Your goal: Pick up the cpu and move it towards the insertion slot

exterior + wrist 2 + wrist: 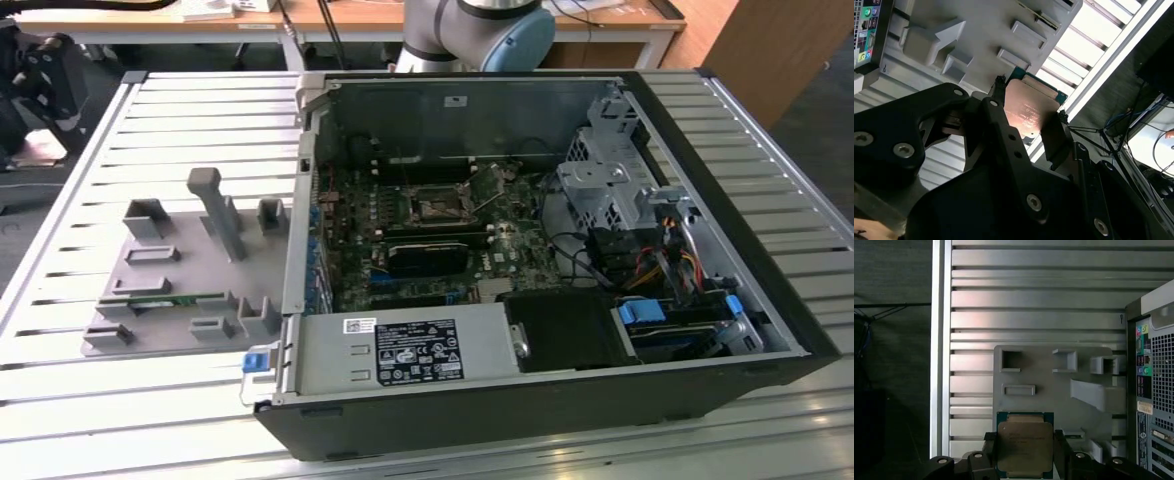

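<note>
Hand: the hand (1024, 440) is pinching the cpu (1025, 452), with the fingers (990, 450) on two opposite edges. The metal lid faces the camera in both wrist views.
Cpu: it looks to be up off the grey fixture plate (1054, 390) and hangs over it. The plate lies on the slatted bench (1034, 305) beside the computer case (561, 400).
Insertion slot: the insertion slot (438, 207) is a dark square in a shiny frame on the board inside the open case. It is well apart from the plate.
Grip: this looks sound, since the chip sits square between the fingers. I'd carry it level with no twisting, holding by the edges only.
Path: I'd go up and over the rim of the case, not in at its side. Cables (627, 265) and the drive cage (607, 190) are clear of the slot, further to the exterior view's right.
Watch: any slip in the pinch would tip the chip, so slow travel seems wise.
</note>
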Controlling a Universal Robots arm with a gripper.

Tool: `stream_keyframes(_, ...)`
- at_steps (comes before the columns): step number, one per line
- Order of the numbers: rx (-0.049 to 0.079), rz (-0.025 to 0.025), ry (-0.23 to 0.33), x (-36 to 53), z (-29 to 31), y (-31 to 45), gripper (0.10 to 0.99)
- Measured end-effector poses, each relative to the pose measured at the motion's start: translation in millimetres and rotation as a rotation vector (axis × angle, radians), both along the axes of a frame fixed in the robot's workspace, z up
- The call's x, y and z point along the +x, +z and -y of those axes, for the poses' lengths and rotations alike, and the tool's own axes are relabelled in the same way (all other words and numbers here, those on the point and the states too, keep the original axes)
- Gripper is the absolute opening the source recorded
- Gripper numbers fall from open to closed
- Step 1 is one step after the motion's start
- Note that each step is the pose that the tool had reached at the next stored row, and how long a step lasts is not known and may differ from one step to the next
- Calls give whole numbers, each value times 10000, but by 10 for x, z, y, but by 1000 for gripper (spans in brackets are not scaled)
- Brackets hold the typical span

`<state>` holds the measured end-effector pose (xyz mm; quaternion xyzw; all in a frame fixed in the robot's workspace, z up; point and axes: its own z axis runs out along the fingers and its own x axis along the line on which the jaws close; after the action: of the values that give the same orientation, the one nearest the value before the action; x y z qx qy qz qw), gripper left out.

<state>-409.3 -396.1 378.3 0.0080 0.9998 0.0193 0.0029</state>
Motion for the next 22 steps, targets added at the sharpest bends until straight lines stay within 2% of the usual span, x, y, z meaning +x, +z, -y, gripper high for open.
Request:
stream_keyframes(7,0,-1,-1,0,0,163,537)
stream_keyframes(13,-31,-1,0,5,0,173,537)
stream_keyframes(22,-31,-1,0,142,0,173,537)
